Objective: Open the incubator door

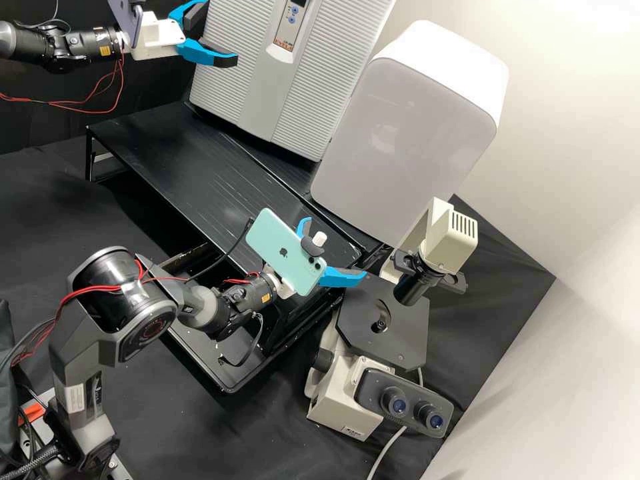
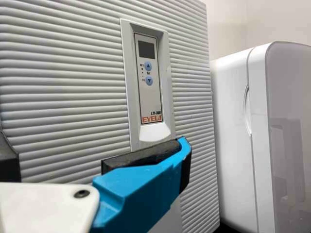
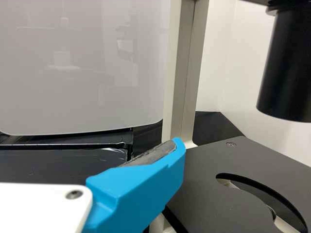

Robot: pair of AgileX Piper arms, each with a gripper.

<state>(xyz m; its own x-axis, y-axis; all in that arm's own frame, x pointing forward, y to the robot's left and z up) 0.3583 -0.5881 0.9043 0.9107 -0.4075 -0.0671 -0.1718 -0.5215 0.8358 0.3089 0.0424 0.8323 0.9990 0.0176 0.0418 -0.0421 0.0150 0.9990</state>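
Black surface [image 1: 173, 160], pale wall [image 1: 573, 133] at the far right. From the left, the first of two grippers, the left gripper [image 1: 219, 33], is spread wide and empty in front of the one incubator [image 1: 260, 107], whose ribbed door is shut; I cannot tell if they touch. Next comes the right gripper [image 1: 335, 259], also spread, a small white cylinder [image 1: 320, 238] by one finger, contact unclear. Then one white cabinet [image 1: 407, 127] and one microscope [image 1: 343, 393] with two eyepieces [image 1: 399, 405].
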